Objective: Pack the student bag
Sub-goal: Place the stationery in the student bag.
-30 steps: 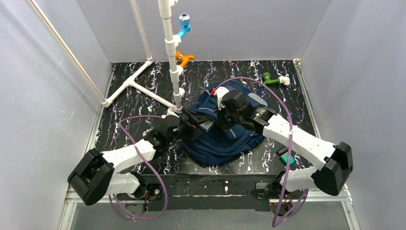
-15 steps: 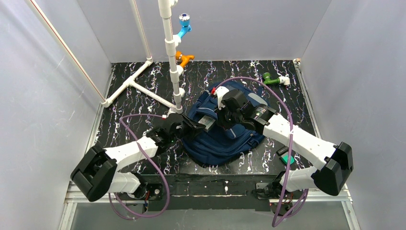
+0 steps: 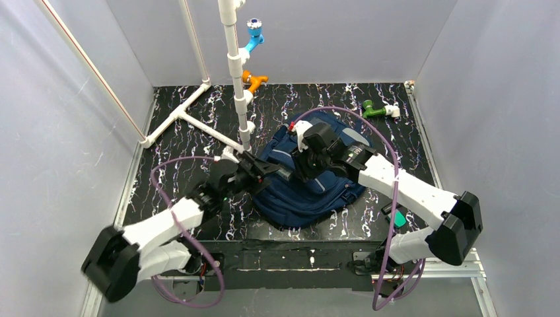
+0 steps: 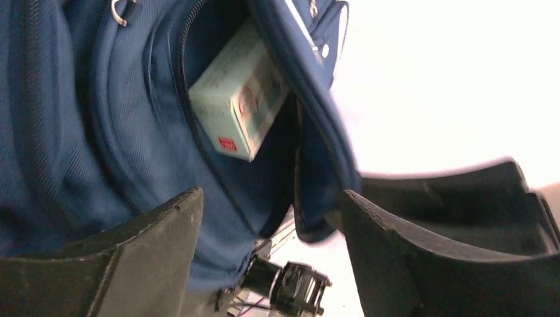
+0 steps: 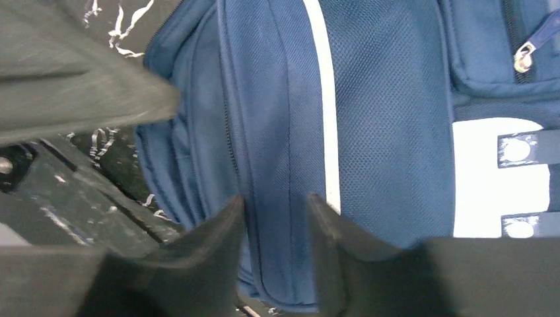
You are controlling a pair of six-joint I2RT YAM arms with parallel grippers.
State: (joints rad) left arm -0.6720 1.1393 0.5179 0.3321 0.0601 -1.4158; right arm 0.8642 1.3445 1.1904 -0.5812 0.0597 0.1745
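The student bag [image 3: 310, 198], navy blue, lies mid-table. In the left wrist view its zip opening [image 4: 218, 165] gapes and a pale green box [image 4: 241, 92] sits inside it. My left gripper [image 4: 271, 224] is open and empty at the bag's left edge [image 3: 267, 170], jaws wide on either side of the opening. My right gripper [image 5: 274, 218] is shut on a fold of the bag's front panel [image 5: 389, 99], beside the grey stripe [image 5: 323, 99] and the white patch [image 5: 482, 178]. It stands over the bag's middle in the top view [image 3: 300, 168].
A white pipe stand [image 3: 234, 79] rises just left of the bag, with blue [image 3: 254, 36] and orange [image 3: 254, 80] fittings. A green fitting [image 3: 374, 109] lies at the back right. A small green and black object [image 3: 396, 216] lies by the right arm.
My left gripper has drawn back to the left from the bag's opening. The box it carried now sits inside the bag, and its jaws are open. The right gripper has kept its hold.
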